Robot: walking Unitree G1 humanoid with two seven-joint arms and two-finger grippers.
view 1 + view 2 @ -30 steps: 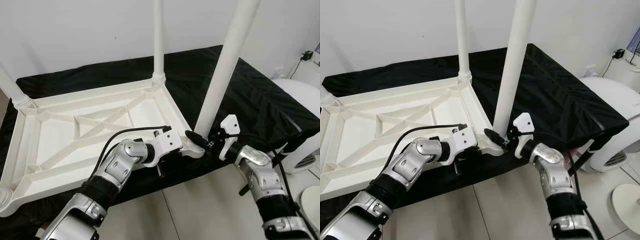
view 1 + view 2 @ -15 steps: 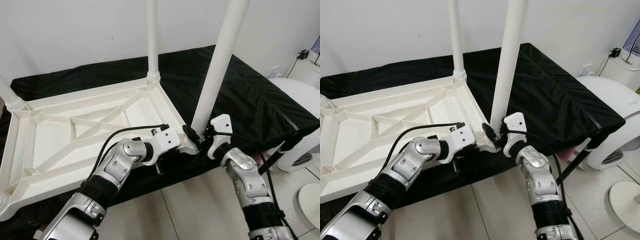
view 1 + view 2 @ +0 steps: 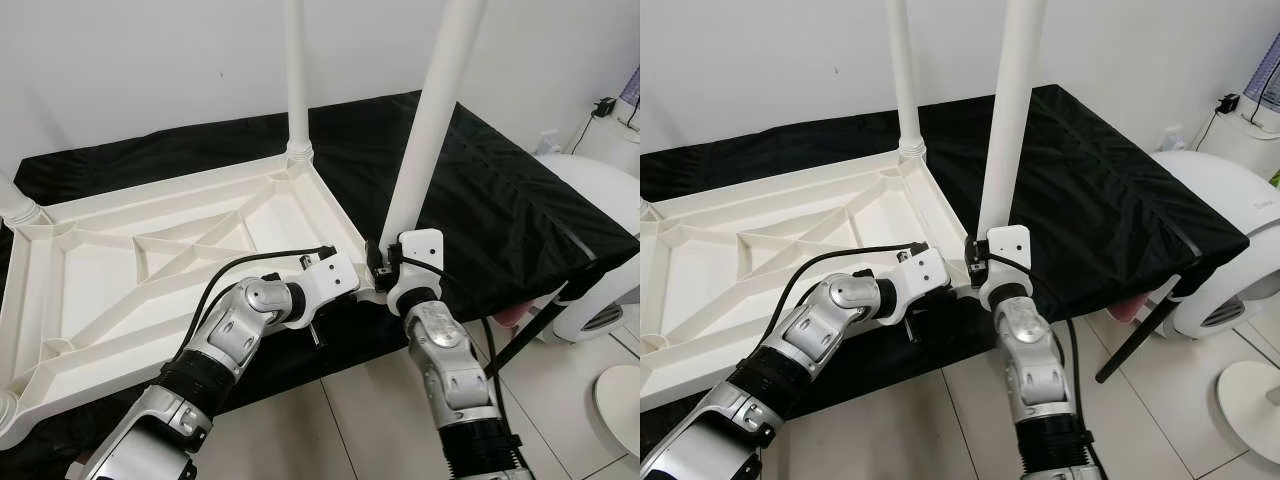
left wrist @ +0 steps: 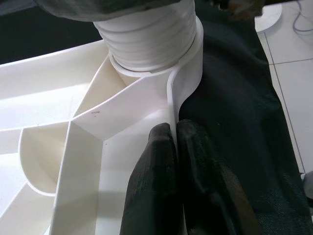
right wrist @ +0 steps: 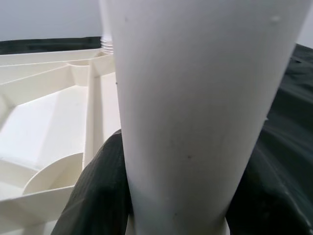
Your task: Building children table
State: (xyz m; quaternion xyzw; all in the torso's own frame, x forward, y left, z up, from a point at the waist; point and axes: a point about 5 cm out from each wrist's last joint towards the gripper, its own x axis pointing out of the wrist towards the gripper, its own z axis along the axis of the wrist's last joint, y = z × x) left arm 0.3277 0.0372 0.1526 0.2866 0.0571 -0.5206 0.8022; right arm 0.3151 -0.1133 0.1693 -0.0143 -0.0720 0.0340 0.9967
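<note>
White upturned tabletop (image 3: 150, 270) fills centre-left; left gripper (image 4: 175, 147) pinches its rim steady, while right gripper (image 3: 385, 268) clamps the near leg (image 3: 425, 130), likely screwing it in.

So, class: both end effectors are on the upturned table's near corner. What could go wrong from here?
1. The right end effector grips the near leg at its base; the tall leg could tilt, maybe cross-threading in its socket.
2. The left end effector pinches just the thin tabletop rim; it might slip.
3. The corner lies at the black cloth edge, so the tabletop could slide off.
</note>
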